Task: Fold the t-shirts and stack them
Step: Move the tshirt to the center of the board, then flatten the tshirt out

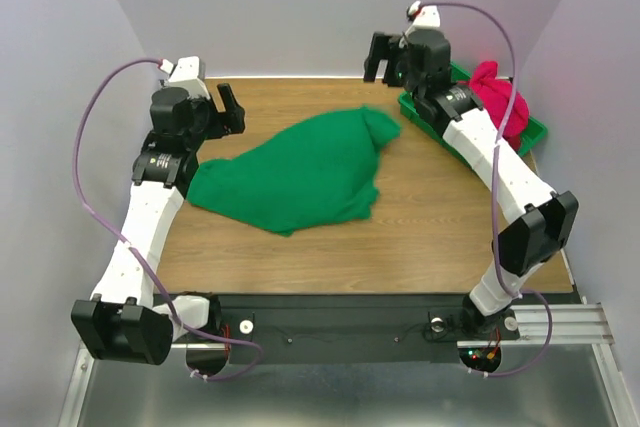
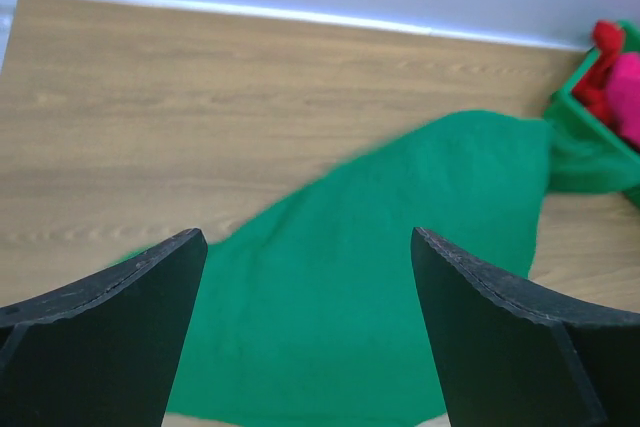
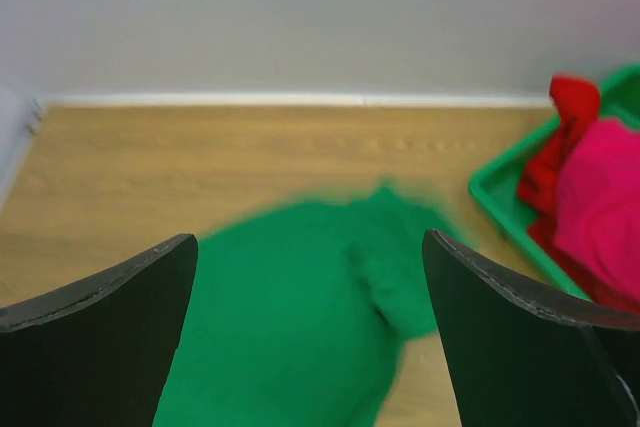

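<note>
A kelly green t-shirt (image 1: 300,172) lies crumpled and spread on the wooden table (image 1: 430,237), with one bunched end toward the bin. In the green bin sit a bright pink t-shirt (image 1: 497,97) and a darker red t-shirt (image 3: 565,137). My left gripper (image 1: 233,112) hovers open by the shirt's left end, and the green t-shirt (image 2: 400,207) fills the space below its jaws. My right gripper (image 1: 383,69) hangs open above the shirt's far right end. The green t-shirt (image 3: 290,297) lies below it, untouched. Nothing sits between either pair of fingers.
The rigid green plastic bin (image 1: 430,119) stands at the table's back right corner, partly under my right arm. Walls close in the table on the back and both sides. Bare wood shows in front of the shirt and at the back left.
</note>
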Controlling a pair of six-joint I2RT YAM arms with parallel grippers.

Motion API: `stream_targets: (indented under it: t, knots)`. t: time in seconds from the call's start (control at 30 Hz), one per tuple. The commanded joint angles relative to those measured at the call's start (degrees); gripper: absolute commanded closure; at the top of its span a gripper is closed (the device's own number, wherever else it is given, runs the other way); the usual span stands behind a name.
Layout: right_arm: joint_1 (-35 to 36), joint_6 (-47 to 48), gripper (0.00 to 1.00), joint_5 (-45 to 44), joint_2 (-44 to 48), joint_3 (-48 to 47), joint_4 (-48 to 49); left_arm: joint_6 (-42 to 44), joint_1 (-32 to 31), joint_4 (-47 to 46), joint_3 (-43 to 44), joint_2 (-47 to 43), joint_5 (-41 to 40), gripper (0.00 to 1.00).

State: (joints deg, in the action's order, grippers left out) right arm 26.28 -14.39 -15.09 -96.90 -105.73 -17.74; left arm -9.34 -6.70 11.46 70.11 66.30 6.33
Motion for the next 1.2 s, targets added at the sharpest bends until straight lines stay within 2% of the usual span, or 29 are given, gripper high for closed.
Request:
stream_targets:
  t: [0.0,0.07,0.13,0.23,0.3,0.4,0.53,0.77,1.17]
  knots:
    - [1.39,2.34,0.0,2.59,3.21,5.08,-0.54,-0.76,-0.24,0.75,-2.78,-1.0,-5.09,0.05]
    - [3.59,4.19,0.01,5.94,3.47,9.83,-1.77,-1.46,-0.16,1.89,-3.84,0.23,-9.13,0.04]
    - [8.94,6.74,0.01,9.28,3.39,13.95,-3.0,-2.61,0.19,4.61,-3.66,2.15,-12.81,0.04]
    - [14.75,5.87,0.02,16.39,2.16,16.6,-3.62,-5.15,1.6,7.51,-4.01,3.48,-15.72,0.01]
    - [18.52,4.99,0.04,21.21,1.11,16.61,-3.71,-7.08,4.13,8.13,-4.71,3.22,-16.08,0.02]
    - [22.57,4.47,0.05,23.79,-1.53,16.7,-4.23,-9.02,6.25,8.84,-6.47,2.43,-16.43,0.01]
    - [24.78,4.46,0.14,27.39,-3.47,17.49,-6.25,-12.18,9.15,11.38,-9.54,1.73,-19.06,0.02]
    - [28.29,6.31,0.24,30.29,-4.52,22.76,-8.19,-13.68,17.93,10.25,-16.22,-0.64,-12.75,0.02]
    - [34.01,8.15,0.32,30.12,-10.93,22.94,-8.19,-14.74,19.97,7.61,-20.36,-1.97,-9.76,0.02]
